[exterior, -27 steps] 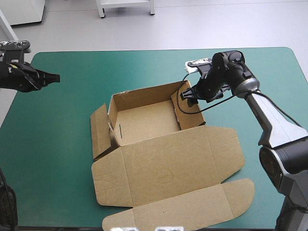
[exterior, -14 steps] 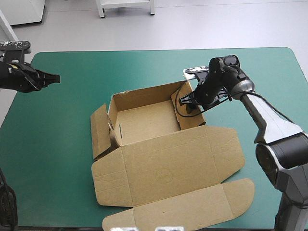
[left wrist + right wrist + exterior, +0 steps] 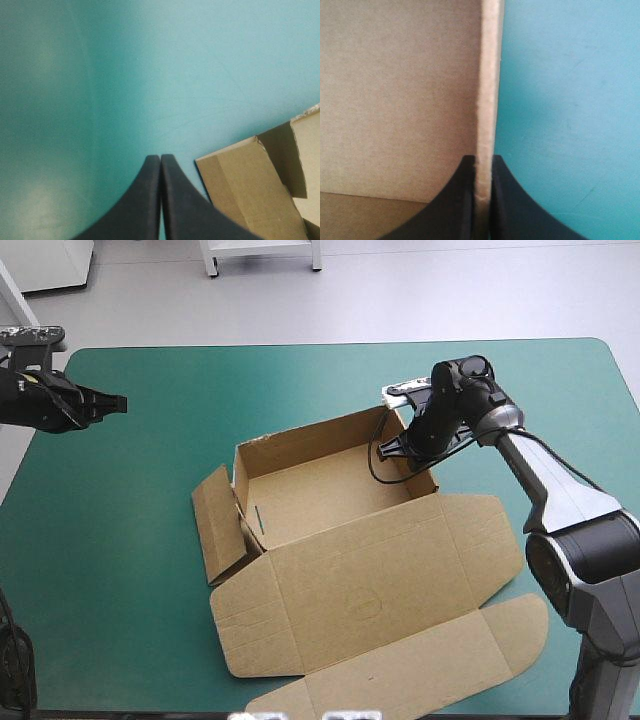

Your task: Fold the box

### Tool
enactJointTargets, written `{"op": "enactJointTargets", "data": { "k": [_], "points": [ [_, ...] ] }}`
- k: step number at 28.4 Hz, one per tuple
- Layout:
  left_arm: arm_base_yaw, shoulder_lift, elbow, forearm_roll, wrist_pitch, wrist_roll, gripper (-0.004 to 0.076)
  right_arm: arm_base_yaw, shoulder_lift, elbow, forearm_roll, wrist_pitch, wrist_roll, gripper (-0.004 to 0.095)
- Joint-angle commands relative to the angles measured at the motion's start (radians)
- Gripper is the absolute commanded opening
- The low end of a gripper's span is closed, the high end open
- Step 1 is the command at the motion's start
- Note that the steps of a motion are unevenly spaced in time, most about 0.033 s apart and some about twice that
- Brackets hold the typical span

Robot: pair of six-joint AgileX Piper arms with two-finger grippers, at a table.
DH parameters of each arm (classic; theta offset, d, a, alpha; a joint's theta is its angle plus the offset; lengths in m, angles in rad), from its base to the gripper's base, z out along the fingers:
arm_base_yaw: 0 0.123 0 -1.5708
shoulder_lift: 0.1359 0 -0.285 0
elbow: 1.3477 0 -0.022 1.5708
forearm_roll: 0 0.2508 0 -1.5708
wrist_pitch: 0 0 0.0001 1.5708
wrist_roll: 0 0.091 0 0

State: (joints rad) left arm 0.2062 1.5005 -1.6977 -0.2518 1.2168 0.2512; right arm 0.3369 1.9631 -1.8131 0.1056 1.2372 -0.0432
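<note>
High view: the right claw (image 3: 400, 447) is pinched all but closed on the short right-hand wall (image 3: 424, 480) of the brown cut-board box (image 3: 370, 580). The box's tray walls are raised and its broad lid lies flat on the teal-green table (image 3: 130, 540). In the right wrist view the wall's pale cut edge (image 3: 487, 100) runs straight ahead from between the black fingers (image 3: 465, 200), with the tray's inside on one side and bare cover on the other. So the wall's long axis lies in line with this claw. The tray stretches away from it toward the left claw (image 3: 112, 400), which hangs closed and empty, well apart from the box and beyond its loose end flap (image 3: 215, 525). The right arm is plainly the nearer, and I judge any further work on this wall falls to it. Compared with the earlier frames, the whole box, lid included, has swung and slid toward the right arm's side. The gripped wall, which leaned into the tray, now stands upright. The left claw has not moved.
</note>
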Motion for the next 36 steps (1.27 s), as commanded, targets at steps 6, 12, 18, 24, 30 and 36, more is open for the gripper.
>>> {"op": "enactJointTargets", "data": {
  "k": [6,12,18,24,30,36],
  "points": [
    [0.003,0.041,-0.023,-0.058,-0.018,0.006,-0.0008,-0.123,-0.076,-0.175,0.011,0.01,-0.011,-0.0004],
    [0.003,0.123,-0.023,-0.154,-0.023,0.053,-0.0008,-0.248,-0.125,-0.206,0.12,0.01,-0.028,-0.0004],
    [0.003,0.226,-0.023,-0.277,-0.025,0.112,-0.0008,-0.354,-0.2,-0.236,0.266,0.01,-0.066,-0.0003],
    [0.003,0.318,-0.023,-0.476,-0.012,0.199,-0.0008,-0.402,-0.281,-0.291,0.36,0.01,-0.087,-0.0004],
    [0.001,0.374,-0.023,-0.755,0.044,0.336,-0.0009,-0.402,-0.319,-0.302,0.425,0.01,-0.107,-0.0003],
    [0.001,0.376,-0.023,-0.899,0.075,0.395,-0.0008,-0.398,-0.317,-0.302,0.445,0.01,-0.11,-0.0003]
  ]
}}
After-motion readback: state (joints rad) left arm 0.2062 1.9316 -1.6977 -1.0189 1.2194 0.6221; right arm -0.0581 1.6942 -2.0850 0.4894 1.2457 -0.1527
